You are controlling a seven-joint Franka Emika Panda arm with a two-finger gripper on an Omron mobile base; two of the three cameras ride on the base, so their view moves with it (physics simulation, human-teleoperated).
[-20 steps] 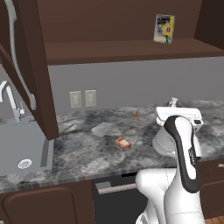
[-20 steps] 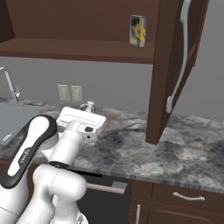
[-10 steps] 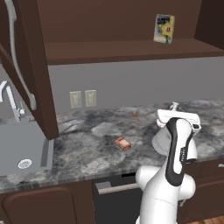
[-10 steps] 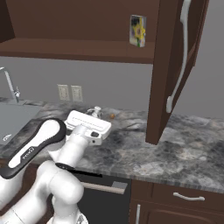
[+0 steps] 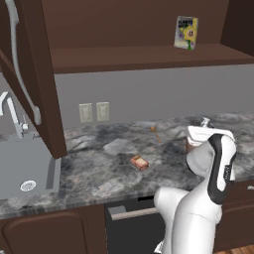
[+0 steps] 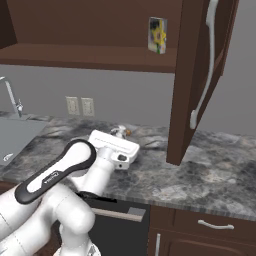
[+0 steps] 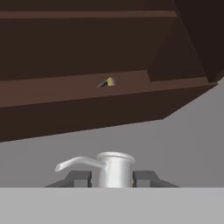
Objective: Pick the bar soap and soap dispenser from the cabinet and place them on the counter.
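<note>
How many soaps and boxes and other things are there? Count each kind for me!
Bar soap, on the counter: 1
Soap dispenser, between the gripper fingers: 1
Yellow-and-blue box, on the cabinet shelf: 1
Wall outlets: 2
Sink: 1
Faucet: 1
Total: 7

Even, shadowless rendered light; soft, slightly blurred, low-detail pictures.

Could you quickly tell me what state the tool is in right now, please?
Tool: shut on the soap dispenser, its fingers either side of the pump neck.
</note>
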